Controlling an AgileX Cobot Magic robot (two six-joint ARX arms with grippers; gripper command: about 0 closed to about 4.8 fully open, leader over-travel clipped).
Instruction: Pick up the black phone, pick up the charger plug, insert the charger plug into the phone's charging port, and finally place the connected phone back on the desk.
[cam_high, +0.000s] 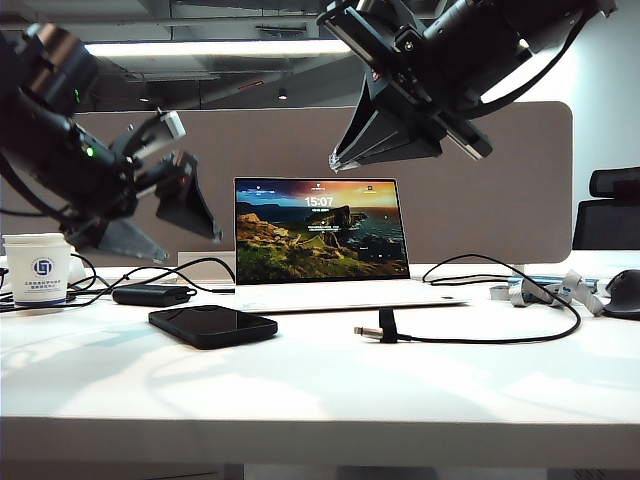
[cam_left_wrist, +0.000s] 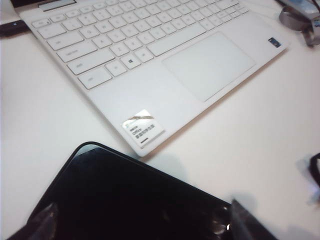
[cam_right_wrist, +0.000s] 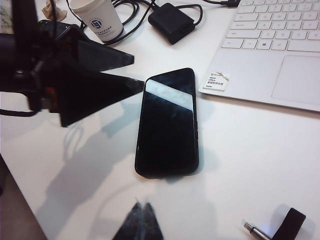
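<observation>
The black phone (cam_high: 212, 325) lies flat on the white desk (cam_high: 320, 390), in front of the laptop's left corner. My left gripper (cam_high: 192, 248) hangs open above and to the left of it. In the left wrist view the phone (cam_left_wrist: 135, 200) fills the space between the two fingertips (cam_left_wrist: 42, 222). The charger plug (cam_high: 368, 331) rests on the desk to the phone's right, on a black cable with a strap. My right gripper (cam_high: 333, 163) is shut and empty, high above the desk in front of the laptop. In its wrist view the phone (cam_right_wrist: 167, 122), the plug (cam_right_wrist: 255, 231) and the left gripper (cam_right_wrist: 137, 72) all show.
An open white laptop (cam_high: 320, 240) stands behind the phone. A paper cup (cam_high: 38, 268) and a matte black power brick (cam_high: 150, 294) with cables sit at the left. A dark mouse (cam_high: 625, 292) and cable clutter lie at the right. A grey-beige divider (cam_high: 480, 180) backs the desk.
</observation>
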